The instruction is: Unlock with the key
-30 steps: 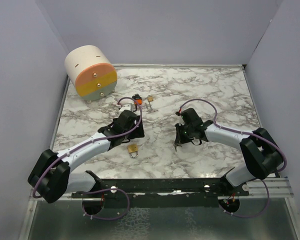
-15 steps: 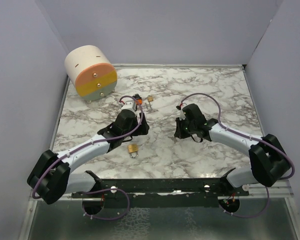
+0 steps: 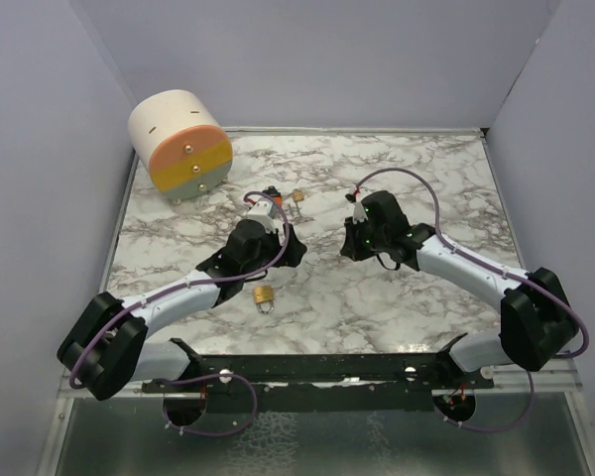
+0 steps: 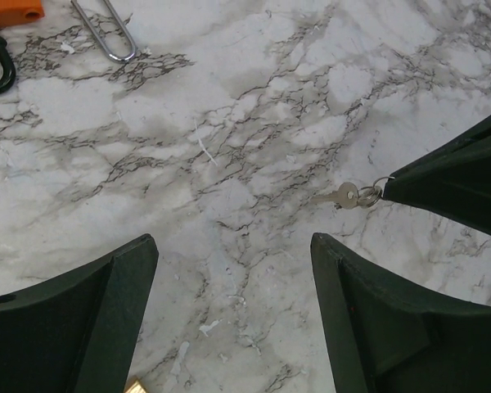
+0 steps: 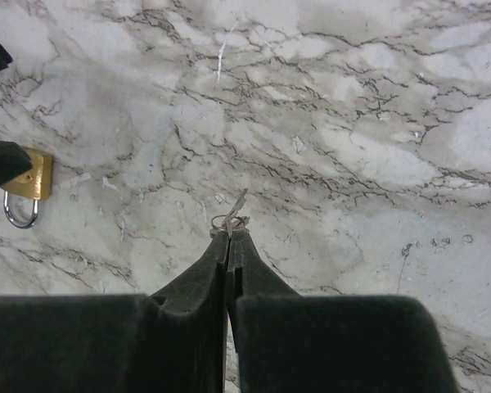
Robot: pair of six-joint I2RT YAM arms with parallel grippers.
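A small silver key (image 5: 237,206) on a ring sticks out from the tips of my right gripper (image 5: 229,234), which is shut on it. In the left wrist view the same key (image 4: 344,196) hangs just above the marble at the right. A brass padlock (image 3: 265,296) lies on the marble near the front; its body and shackle (image 5: 23,187) show at the left of the right wrist view. My left gripper (image 4: 233,246) is open over bare marble, the padlock nearer the front than its fingers. The two grippers (image 3: 293,248) (image 3: 348,244) face each other.
A second small padlock (image 3: 298,196) and an orange-and-black object (image 3: 271,195) lie behind the left gripper. A round drawer unit (image 3: 178,144) in cream, orange, yellow and grey stands at the back left. Grey walls close in the marble table (image 3: 426,178).
My right arm has carried the key toward the back and up. My left gripper has moved right, toward the middle, and its jaws have narrowed a little.
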